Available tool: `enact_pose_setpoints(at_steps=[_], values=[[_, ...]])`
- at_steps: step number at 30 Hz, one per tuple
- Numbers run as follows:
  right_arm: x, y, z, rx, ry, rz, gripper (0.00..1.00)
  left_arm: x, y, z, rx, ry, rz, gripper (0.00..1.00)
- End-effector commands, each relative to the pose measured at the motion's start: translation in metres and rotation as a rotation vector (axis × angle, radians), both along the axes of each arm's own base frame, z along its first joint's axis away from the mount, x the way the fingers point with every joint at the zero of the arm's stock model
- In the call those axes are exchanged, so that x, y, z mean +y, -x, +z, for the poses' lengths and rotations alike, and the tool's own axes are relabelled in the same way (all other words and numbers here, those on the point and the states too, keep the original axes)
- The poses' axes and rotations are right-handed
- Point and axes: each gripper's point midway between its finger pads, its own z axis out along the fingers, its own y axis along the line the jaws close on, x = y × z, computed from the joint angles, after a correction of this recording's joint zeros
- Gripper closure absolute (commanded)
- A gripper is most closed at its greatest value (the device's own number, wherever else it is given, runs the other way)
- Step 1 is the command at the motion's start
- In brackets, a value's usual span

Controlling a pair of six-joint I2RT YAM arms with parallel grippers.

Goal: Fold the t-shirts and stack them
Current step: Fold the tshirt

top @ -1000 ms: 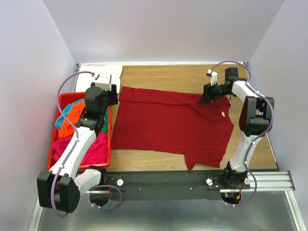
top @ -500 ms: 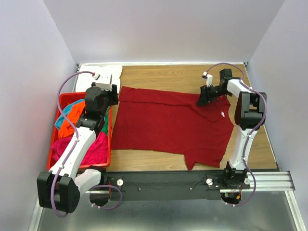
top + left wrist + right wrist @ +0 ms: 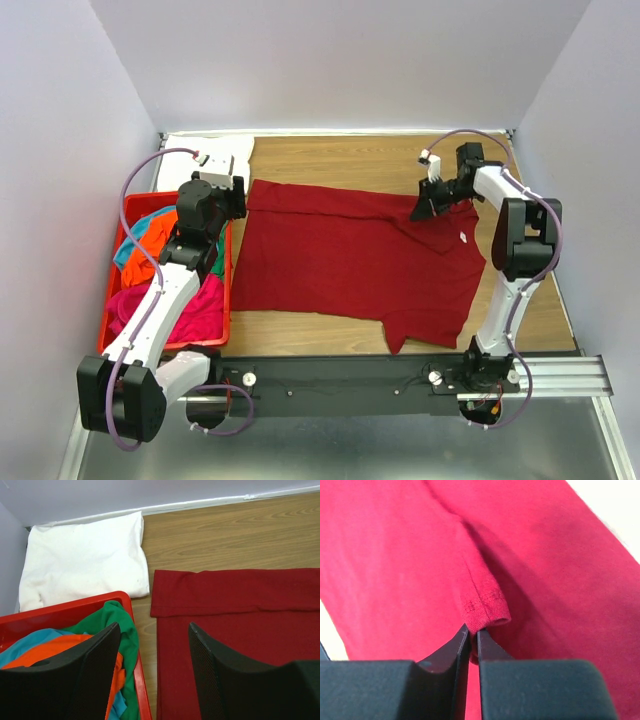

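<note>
**A:** Fingers (image 3: 442, 667) on the right gripper (image 3: 471, 641)?
**B:** Pinched on the dark red t-shirt (image 3: 350, 260)'s sleeve end. Only the right wrist view shows it clearly. From above, the shirt lies spread on the table (image 3: 340, 155).
**A:** Left gripper (image 3: 154, 630)?
**B:** Parted, holding nothing.
**A:** Count?
**B:** Six: one red, one folded white t-shirt (image 3: 82, 565), then orange (image 3: 150, 240), teal (image 3: 135, 245), green (image 3: 127, 630) and magenta (image 3: 195, 310) in the red bin (image 3: 75, 605).
</note>
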Motion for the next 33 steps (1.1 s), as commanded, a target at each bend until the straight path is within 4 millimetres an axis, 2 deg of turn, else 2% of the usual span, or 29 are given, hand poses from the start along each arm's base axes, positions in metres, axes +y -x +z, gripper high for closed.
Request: enact_pose_setpoints(at_steps=[1,4,5,6,7,9,11,12,15,17,19,20,21,22,25,27,29,33], values=[[0.028,0.029,0.016,-0.004,-0.027,0.089,0.84,-0.003,-0.003,0.012,-0.026,0.000,-0.017,0.36],[0.051,0.055,0.013,0.002,0.001,0.185,0.82,-0.004,-0.003,0.011,-0.024,0.000,-0.017,0.36],[0.055,0.070,0.008,0.017,0.032,0.215,0.80,-0.003,-0.003,0.011,-0.023,-0.002,-0.012,0.36],[0.061,0.079,0.005,0.014,0.058,0.250,0.76,-0.003,-0.003,0.010,-0.022,-0.002,-0.014,0.36],[0.076,0.093,0.001,0.011,0.087,0.316,0.66,-0.002,-0.003,0.010,-0.022,-0.003,-0.009,0.36],[0.082,0.112,-0.005,0.008,0.160,0.372,0.57,-0.001,-0.003,0.010,-0.020,-0.005,-0.005,0.36],[0.079,0.115,-0.002,0.002,0.183,0.369,0.50,-0.001,-0.003,0.008,-0.016,-0.007,-0.002,0.36],[0.073,0.111,0.002,-0.022,0.222,0.354,0.45,-0.001,-0.003,0.008,-0.016,-0.007,-0.001,0.36],[0.062,0.104,0.011,-0.068,0.284,0.323,0.42,-0.001,-0.003,0.008,-0.016,-0.006,-0.005,0.36],[0.054,0.090,0.023,-0.085,0.288,0.237,0.42,-0.002,-0.003,0.008,-0.016,-0.004,-0.009,0.36],[0.036,0.061,0.033,-0.106,0.265,0.075,0.42,-0.003,-0.003,0.010,-0.018,-0.003,-0.012,0.36],[0.015,0.046,0.038,-0.122,0.262,-0.020,0.42,-0.003,-0.003,0.011,-0.021,-0.001,-0.014,0.36],[0.014,0.039,0.040,-0.140,0.262,-0.059,0.42,-0.003,-0.003,0.010,-0.020,-0.001,-0.015,0.36],[-0.005,0.019,0.041,-0.159,0.252,-0.196,0.42,-0.004,-0.003,0.010,-0.018,-0.001,-0.018,0.36],[-0.045,-0.005,0.037,-0.168,0.320,-0.410,0.44,-0.005,-0.002,0.011,-0.023,0.001,-0.024,0.36],[-0.046,-0.010,0.035,-0.173,0.296,-0.410,0.47,-0.006,-0.003,0.011,-0.021,0.002,-0.029,0.36],[-0.033,-0.004,0.032,-0.157,0.236,-0.349,0.48,-0.006,-0.003,0.012,-0.024,0.003,-0.033,0.36],[-0.023,0.002,0.008,-0.104,0.202,-0.272,0.54,-0.009,-0.004,0.012,-0.021,0.007,-0.046,0.36]])
